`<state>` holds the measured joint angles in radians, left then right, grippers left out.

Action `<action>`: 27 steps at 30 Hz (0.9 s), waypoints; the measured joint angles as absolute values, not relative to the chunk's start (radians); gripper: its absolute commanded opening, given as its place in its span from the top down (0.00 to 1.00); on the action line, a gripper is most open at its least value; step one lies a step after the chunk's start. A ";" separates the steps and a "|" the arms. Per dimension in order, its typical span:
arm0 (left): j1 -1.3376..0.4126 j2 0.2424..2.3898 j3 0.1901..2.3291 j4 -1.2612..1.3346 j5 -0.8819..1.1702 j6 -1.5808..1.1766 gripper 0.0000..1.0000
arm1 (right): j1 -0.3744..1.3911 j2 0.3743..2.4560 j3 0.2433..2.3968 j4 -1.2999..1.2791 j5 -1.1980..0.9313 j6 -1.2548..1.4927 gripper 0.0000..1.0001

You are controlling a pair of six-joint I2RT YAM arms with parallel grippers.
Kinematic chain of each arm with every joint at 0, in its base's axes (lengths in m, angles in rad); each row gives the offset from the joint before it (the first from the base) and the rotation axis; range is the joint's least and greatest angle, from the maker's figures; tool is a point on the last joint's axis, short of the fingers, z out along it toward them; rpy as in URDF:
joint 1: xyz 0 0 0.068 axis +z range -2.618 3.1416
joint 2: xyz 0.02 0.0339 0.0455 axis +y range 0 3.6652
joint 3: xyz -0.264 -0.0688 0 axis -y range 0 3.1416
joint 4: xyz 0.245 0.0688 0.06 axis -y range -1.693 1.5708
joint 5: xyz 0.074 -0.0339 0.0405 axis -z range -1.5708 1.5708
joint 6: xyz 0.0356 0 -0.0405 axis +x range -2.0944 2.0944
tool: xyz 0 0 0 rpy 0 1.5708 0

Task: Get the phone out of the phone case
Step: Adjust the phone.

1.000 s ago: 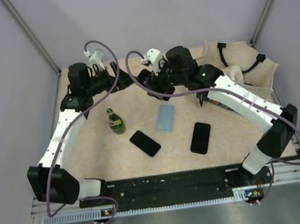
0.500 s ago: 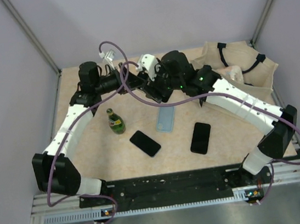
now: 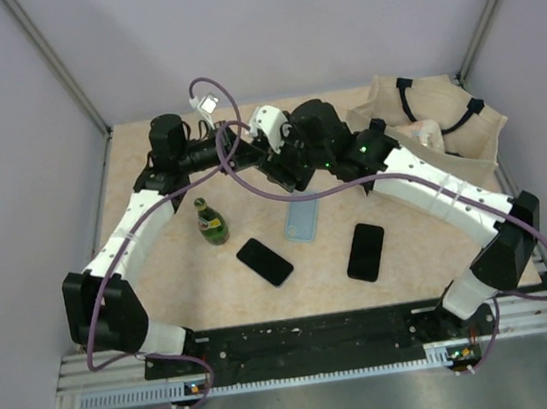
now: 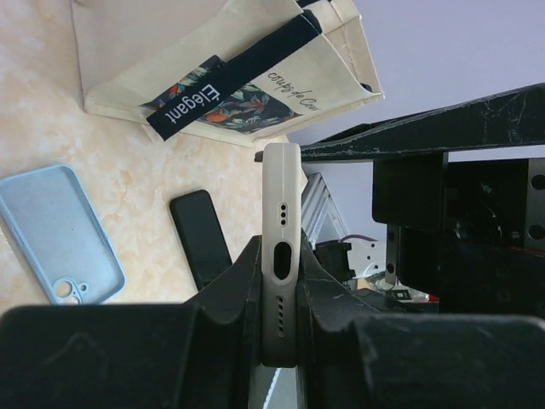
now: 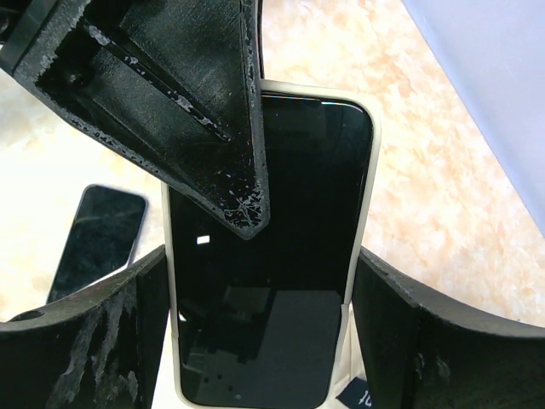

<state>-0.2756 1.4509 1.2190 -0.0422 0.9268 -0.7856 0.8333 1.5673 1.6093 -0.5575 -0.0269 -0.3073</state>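
Observation:
A phone (image 5: 281,213) with a black screen sits in a white phone case (image 5: 371,170), held in the air above the back of the table. My right gripper (image 5: 268,290) is shut across the case's width, one finger on each long side. My left gripper (image 4: 281,264) is shut on the case's (image 4: 281,196) bottom end, front and back, with the port hole showing between its fingers. One left finger (image 5: 196,94) lies over the screen. From above, the two grippers meet, left gripper (image 3: 244,148) against right gripper (image 3: 273,156), and hide the phone.
On the table lie an empty light blue case (image 3: 302,219), two bare black phones (image 3: 264,261) (image 3: 365,251) and a green bottle (image 3: 211,223) standing upright. A cream tote bag (image 3: 434,121) with black straps lies at the back right.
My left arm has swung right to meet the right gripper, and its jaws have gone from open to shut on the case's end. The right gripper has stayed almost still with the phone.

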 measured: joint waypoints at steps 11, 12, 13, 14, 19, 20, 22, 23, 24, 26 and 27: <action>-0.260 1.448 1.208 -0.014 0.987 -0.653 1.00 | 0.843 1.491 1.557 -0.518 -0.051 -0.303 0.09; -0.255 1.448 1.208 -0.017 0.994 -0.636 1.00 | 0.842 1.477 1.557 -0.517 -0.062 -0.302 0.09; -0.249 1.448 1.208 -0.023 1.007 -0.606 1.00 | 0.841 1.463 1.557 -0.516 -0.076 -0.299 0.09; -0.244 1.448 1.208 -0.028 1.016 -0.588 1.00 | 0.836 1.450 1.557 -0.517 -0.091 -0.293 0.09; -0.224 1.415 1.211 -0.095 1.090 -0.416 1.00 | 0.742 1.401 1.557 -0.517 -0.248 -0.232 0.11; -0.224 1.399 1.211 -0.108 1.106 -0.383 1.00 | 0.706 1.394 1.557 -0.517 -0.287 -0.218 0.11; -0.224 1.356 1.209 -0.116 1.135 -0.332 1.00 | 0.650 1.383 1.555 -0.515 -0.346 -0.197 0.12; -0.224 1.329 1.206 -0.112 1.148 -0.313 1.00 | 0.628 1.375 1.542 -0.507 -0.374 -0.195 0.13; -0.224 1.306 1.201 -0.103 1.158 -0.305 1.00 | 0.617 1.362 1.524 -0.505 -0.403 -0.190 0.14; -0.224 1.242 1.182 -0.063 1.187 -0.290 1.00 | 0.614 1.340 1.481 -0.501 -0.466 -0.189 0.16; -0.224 1.223 1.177 -0.049 1.201 -0.289 1.00 | 0.614 1.330 1.464 -0.500 -0.490 -0.189 0.17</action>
